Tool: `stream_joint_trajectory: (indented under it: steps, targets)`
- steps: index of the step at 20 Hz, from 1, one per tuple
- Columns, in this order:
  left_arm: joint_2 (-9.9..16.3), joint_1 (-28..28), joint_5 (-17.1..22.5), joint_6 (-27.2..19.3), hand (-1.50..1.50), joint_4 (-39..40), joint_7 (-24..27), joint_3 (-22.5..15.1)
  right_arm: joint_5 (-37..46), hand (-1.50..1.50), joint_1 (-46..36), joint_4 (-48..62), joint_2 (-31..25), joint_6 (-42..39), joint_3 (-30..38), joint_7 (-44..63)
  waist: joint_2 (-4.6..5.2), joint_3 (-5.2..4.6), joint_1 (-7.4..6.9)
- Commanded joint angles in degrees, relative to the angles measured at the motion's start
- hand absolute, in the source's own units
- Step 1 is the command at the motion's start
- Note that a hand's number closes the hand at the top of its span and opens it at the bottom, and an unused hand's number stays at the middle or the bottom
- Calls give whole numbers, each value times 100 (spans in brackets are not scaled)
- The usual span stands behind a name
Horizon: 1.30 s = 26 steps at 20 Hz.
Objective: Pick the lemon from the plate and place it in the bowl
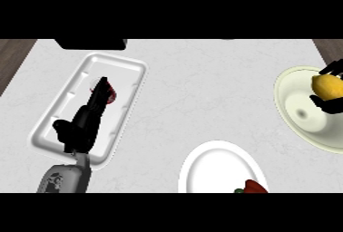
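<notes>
Right hand (330,105) clasping lemon (327,86) over bowl (295,115).

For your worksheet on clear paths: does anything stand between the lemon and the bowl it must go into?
Nothing visible does. The right hand holds the lemon directly over the bowl, whose inside shows bare below it. The plate lies apart, nearer the robot.
</notes>
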State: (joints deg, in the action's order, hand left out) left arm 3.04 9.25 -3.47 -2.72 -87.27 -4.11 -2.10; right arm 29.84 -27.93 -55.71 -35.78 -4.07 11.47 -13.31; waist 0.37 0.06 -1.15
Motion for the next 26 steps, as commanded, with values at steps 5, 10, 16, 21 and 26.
stream_joint_trajectory:
  steps: [5,10,16,21,26]
  targets:
    - [-114,-77,-139,-122,0,-328,-274,-172,-274,-150,-559,1589,337,-397,68,-1264,-11,1,9]
    - [-38,-196,77,5,0,-450,-348,-23,-1096,-150,-598,1346,57,-826,769,-1773,-45,-4,83]
    - [-20,-212,-25,-3,0,41,216,70,-1770,-150,-847,1676,-200,-1167,1392,-1614,-31,-7,99]
    - [111,30,63,60,0,-225,-255,186,-2186,-150,-588,1950,-604,-1941,1649,-1431,-32,-4,108]
    - [-160,-287,-131,-121,0,-294,-112,-90,-2678,-150,-393,2203,-1032,-2794,1964,-1421,-34,-4,101]
